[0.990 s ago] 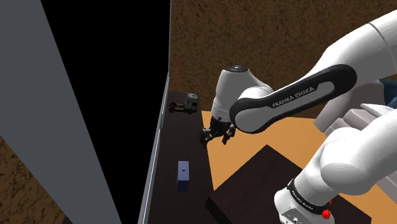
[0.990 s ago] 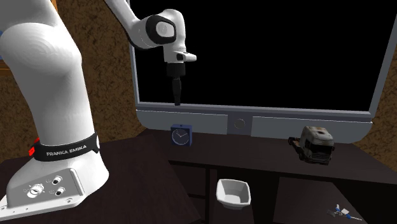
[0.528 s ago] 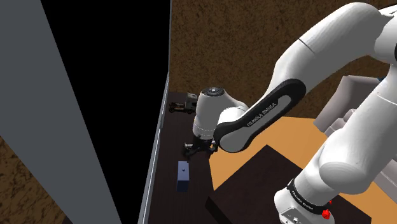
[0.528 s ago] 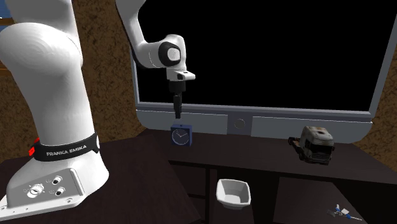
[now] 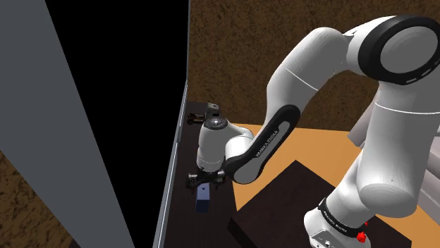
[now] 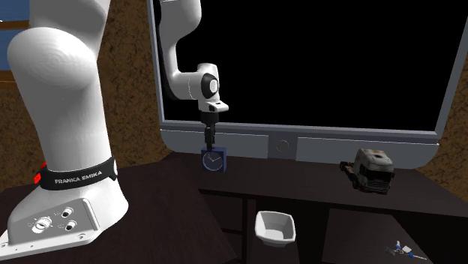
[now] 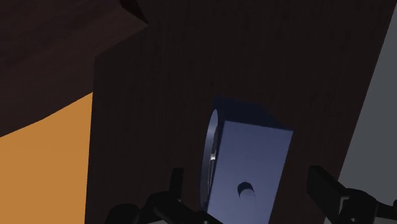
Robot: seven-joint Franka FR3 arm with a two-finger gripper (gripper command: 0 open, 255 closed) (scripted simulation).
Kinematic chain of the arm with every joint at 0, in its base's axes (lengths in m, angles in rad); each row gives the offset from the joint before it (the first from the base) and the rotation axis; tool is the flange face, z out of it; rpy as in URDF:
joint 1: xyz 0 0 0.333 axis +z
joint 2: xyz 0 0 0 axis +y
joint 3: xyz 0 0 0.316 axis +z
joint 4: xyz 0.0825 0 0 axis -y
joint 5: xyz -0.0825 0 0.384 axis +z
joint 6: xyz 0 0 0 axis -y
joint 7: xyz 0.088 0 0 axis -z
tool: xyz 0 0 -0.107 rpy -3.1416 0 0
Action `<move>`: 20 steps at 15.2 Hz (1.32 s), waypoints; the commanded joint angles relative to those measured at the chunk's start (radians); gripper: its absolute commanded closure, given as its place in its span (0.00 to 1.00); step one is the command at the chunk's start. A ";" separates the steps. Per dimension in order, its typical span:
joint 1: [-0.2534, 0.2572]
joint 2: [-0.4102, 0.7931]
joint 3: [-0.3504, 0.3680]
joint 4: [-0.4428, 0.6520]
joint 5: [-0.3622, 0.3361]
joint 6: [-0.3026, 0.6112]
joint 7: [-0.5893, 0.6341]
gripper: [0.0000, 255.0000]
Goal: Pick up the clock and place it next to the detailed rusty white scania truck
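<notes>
gripper (image 6: 208,144) hangs straight over the clock (image 6: 213,160), centre-left of the second exterior view, tips about level with its top edge.

wrist view: the two black fingers (image 7: 173,184) stand apart, one on each side of the clock's blue body, neither touching it. tool is unclenched and grasps nothing. one finger is beside the dial face, the other beside the back. my reading: the spread is set to pinch across the shallow depth.

the clock stands upright on the dark desk (image 6: 315,187), just in front of the grey frame (image 6: 300,142) that borders a black area. that likely explains the approach from above. the truck (image 6: 369,169) sits on the same desk, well apart toward the right of that view.

judgement: pre-grasp stage. the fingers need more depth before closing. risk: a slip on the dial face.
</notes>
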 commanded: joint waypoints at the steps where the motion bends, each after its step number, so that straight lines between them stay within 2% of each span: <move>1: 0.026 0.044 -0.032 0.018 -0.039 0.024 0.033 0.00; 6: 0.071 0.113 -0.088 0.040 -0.095 0.072 0.076 0.00; 14: 0.071 0.113 -0.088 0.040 -0.095 0.072 0.076 0.00; 15: 0.071 0.113 -0.088 0.040 -0.095 0.072 0.076 1.00; 20: 0.071 0.113 -0.088 0.040 -0.095 0.072 0.076 1.00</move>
